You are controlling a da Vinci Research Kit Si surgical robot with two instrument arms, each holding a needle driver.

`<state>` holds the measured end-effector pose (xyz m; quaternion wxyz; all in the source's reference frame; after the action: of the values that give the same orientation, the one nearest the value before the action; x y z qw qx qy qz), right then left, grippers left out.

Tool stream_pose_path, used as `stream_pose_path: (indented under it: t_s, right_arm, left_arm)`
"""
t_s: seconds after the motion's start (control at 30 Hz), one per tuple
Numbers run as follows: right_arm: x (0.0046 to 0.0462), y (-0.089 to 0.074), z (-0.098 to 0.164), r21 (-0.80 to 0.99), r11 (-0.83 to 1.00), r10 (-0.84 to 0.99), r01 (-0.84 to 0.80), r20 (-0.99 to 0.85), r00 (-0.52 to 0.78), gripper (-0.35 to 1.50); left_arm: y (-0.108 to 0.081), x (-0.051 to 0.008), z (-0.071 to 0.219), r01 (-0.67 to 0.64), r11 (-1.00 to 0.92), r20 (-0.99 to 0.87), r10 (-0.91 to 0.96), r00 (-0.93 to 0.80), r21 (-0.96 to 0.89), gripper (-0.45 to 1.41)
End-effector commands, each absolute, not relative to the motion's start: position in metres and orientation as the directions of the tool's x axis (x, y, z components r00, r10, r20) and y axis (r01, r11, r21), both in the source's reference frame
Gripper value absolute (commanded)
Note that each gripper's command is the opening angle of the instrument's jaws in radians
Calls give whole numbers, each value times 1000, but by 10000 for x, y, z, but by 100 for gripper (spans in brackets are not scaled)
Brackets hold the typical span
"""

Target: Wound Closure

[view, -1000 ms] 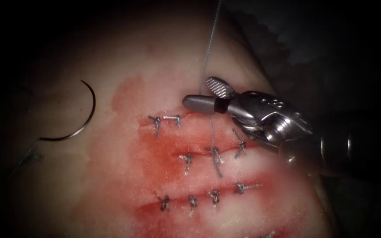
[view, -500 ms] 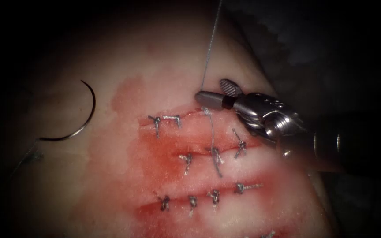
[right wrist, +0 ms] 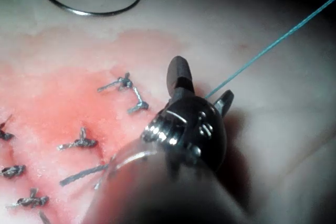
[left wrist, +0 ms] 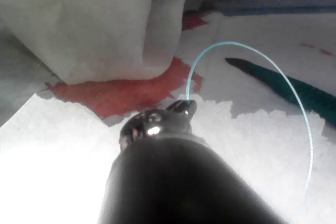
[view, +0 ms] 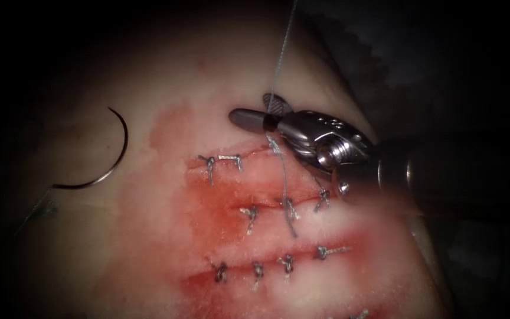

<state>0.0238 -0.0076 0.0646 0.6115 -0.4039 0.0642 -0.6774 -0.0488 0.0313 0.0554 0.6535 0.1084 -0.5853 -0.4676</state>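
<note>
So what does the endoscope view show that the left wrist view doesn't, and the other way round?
Endoscope view: the right gripper, open astride the thin pale thread and holding nothing; the dark curved needle lying free on the pink stitched tissue, left of the cuts. Left wrist view: the left gripper shut on the thread, near a white cloth and a red stain. Shared: the thread.
</note>
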Motion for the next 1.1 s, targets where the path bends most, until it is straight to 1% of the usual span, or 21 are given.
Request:
stream_pose_path:
  t_s: [0.03,0.27,0.43,0.87,0.93,0.97,1.03,1.1]
  right_arm:
    - [250,-68,648,-591,-249,-878,767,472,78,125]
    - [253,-60,651,-596,-250,-875,763,477,86,125]
    - [257,-58,655,-601,-254,-876,757,475,84,118]
    - [263,-59,667,-605,-264,-872,752,482,82,118]
    - [263,-59,669,-604,-265,-871,752,484,82,108]
    - [262,-59,669,-608,-268,-873,747,482,79,84]
    - [262,-60,669,-616,-267,-874,741,479,83,74]
    - [262,-62,671,-620,-265,-877,738,474,83,69]
  left_arm:
    - [328,-492,550,484,542,668,-733,-127,687,-45]
    - [327,-493,550,485,542,668,-733,-127,687,-45]
    - [326,-494,550,485,542,668,-733,-127,687,-45]
    - [326,-494,549,485,541,668,-733,-127,687,-45]
    - [325,-494,549,485,541,668,-733,-127,687,-45]
    - [325,-494,549,485,541,668,-733,-127,687,-45]
    - [325,-495,549,485,541,668,-733,-127,687,-45]
    - [325,-495,548,485,541,668,-733,-128,687,-45]
